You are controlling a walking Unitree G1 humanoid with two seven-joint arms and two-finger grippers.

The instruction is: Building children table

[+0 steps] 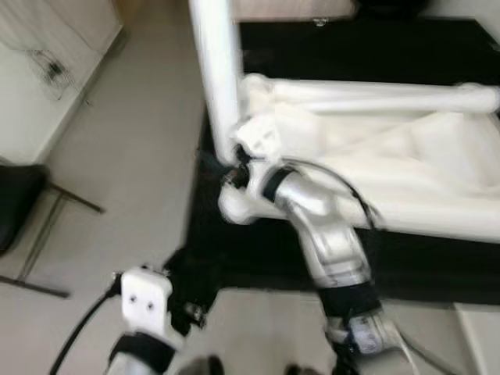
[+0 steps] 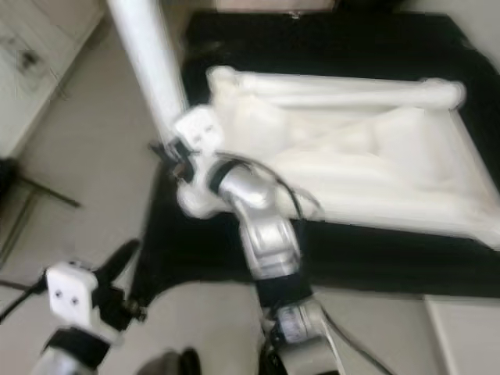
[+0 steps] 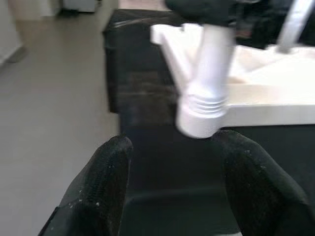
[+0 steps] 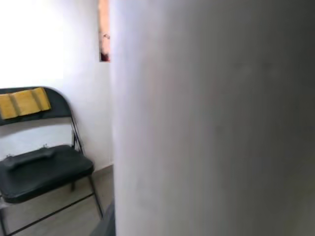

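Note:
The white children's table (image 1: pixel 406 164) lies upside down on a black mat (image 1: pixel 351 47), with one leg lying along its far edge. A white table leg (image 1: pixel 215 70) stands upright at the table's near left corner. My right gripper (image 1: pixel 234 170) is shut on it low down, and the leg (image 4: pixel 211 118) fills most of the right wrist view. The leg's lower end (image 3: pixel 202 115) sits on the table's corner socket. My left gripper (image 3: pixel 172 157) is open, low at the mat's near left edge, its fingers (image 3: pixel 108 167) pointing at that end, apart from it.
A black folding chair (image 4: pixel 39 167) stands on the grey floor to my left (image 1: pixel 16 203). A white wall (image 1: pixel 47 78) runs along the far left. Bare floor (image 1: pixel 141 156) lies between the wall and the mat.

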